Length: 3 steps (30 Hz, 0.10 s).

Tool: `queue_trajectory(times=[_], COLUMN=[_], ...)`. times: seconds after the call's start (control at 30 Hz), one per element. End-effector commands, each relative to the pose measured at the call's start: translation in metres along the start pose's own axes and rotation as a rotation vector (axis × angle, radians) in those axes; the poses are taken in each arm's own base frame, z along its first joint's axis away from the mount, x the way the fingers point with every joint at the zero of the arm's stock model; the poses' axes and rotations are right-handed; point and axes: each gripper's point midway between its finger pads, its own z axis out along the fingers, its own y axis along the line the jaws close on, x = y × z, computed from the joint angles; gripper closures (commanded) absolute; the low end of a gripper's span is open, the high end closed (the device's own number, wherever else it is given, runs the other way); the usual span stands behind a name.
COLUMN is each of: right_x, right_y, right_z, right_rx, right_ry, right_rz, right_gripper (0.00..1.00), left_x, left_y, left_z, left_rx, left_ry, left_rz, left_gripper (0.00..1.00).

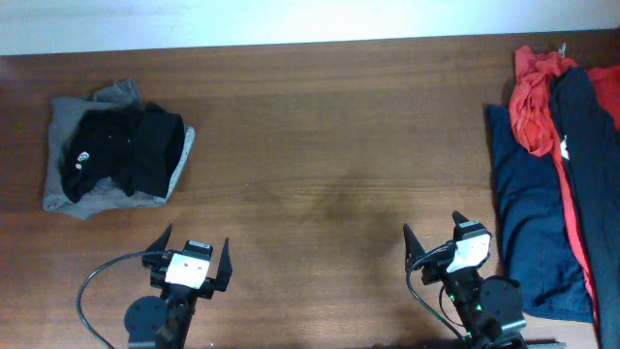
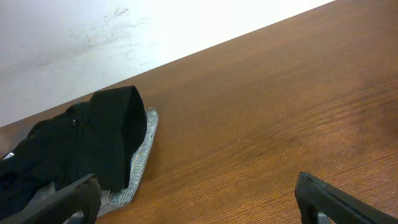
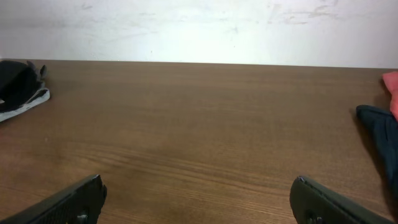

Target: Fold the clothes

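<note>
A black T-shirt (image 1: 121,145) lies bunched atop a grey garment (image 1: 63,121); left jaws and right jaws hang released, well apart from it.

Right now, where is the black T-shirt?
In the overhead view, the black T-shirt lies on the grey garment at the table's far left, beyond the left hand.

Wide bare wood runs down the middle of the table (image 1: 329,145), open from 12 to 6 o'clock. At 9 to 10 o'clock the black T-shirt (image 1: 121,145) sits heaped on a grey garment (image 1: 68,199), at 11 o'clock from the left gripper (image 1: 193,244), with bare wood between. At 3 o'clock the red garment (image 1: 531,107), navy garment (image 1: 523,223) and long black garment (image 1: 591,126) crowd the right edge, near the right gripper (image 1: 431,225) at its 2 o'clock.
</note>
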Motion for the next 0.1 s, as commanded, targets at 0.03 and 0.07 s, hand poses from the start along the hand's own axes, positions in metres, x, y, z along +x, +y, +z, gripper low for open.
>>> queue_trajectory(times=[0.03, 0.07], right_x=[0.0022, 0.0023], right_y=[0.0019, 0.0019], right_z=[0.0004, 0.0004], right_rx=[-0.011, -0.011], right_ry=[0.001, 0.001], right_rz=[-0.005, -0.004], right_gripper=[0.01, 0.01], left_x=[0.0022, 0.0022], left_y=[0.0000, 0.0000], left_z=[0.0008, 0.0008], left_rx=[-0.006, -0.006], left_ry=[-0.002, -0.002], left_rz=[-0.004, -0.004], left_gripper=[0.01, 0.01])
